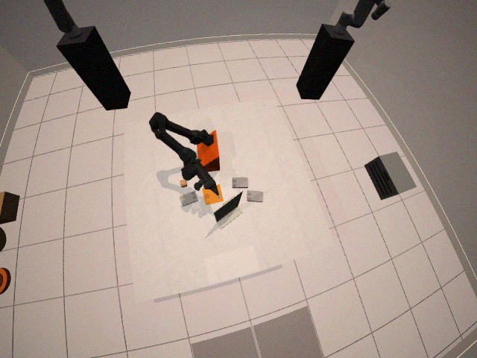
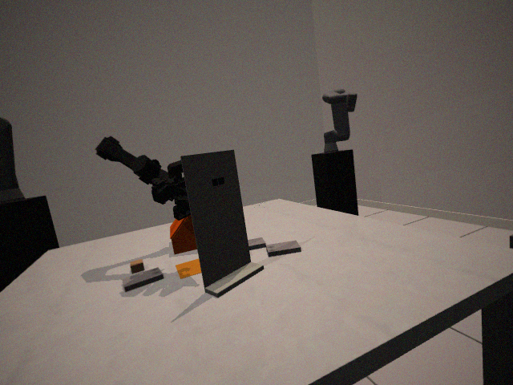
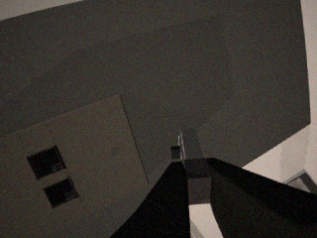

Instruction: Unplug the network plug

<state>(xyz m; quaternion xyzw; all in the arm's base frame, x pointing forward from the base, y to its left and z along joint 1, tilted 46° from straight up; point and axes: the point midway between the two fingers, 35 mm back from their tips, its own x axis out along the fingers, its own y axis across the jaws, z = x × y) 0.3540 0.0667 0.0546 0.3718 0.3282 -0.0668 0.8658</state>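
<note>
The upright dark panel [image 1: 228, 208] [image 2: 219, 224] [image 3: 99, 64] stands on a pale foot. In the wrist view its lighter faceplate [image 3: 94, 129] shows two empty dark openings at the lower left. My gripper [image 1: 218, 196] [image 3: 192, 171] is shut on the small grey plug [image 3: 198, 170], which is out of the socket and in front of the panel. The plug's thin tab is hard to make out. In the exterior view the fingertips are hidden behind the panel. The orange marked square [image 1: 211, 200] [image 2: 186, 269] lies flat on the table, below the gripper in the top view.
Grey blocks lie at the panel's right [image 1: 254, 195] [image 2: 284, 247], behind it [image 1: 240, 182] and left of the square [image 1: 188, 198] [image 2: 143, 278]. A small tan cube [image 1: 183, 183] [image 2: 137, 265] lies near the left block. An orange-red box [image 1: 208, 150] [image 2: 183, 240] stands by the arm's base.
</note>
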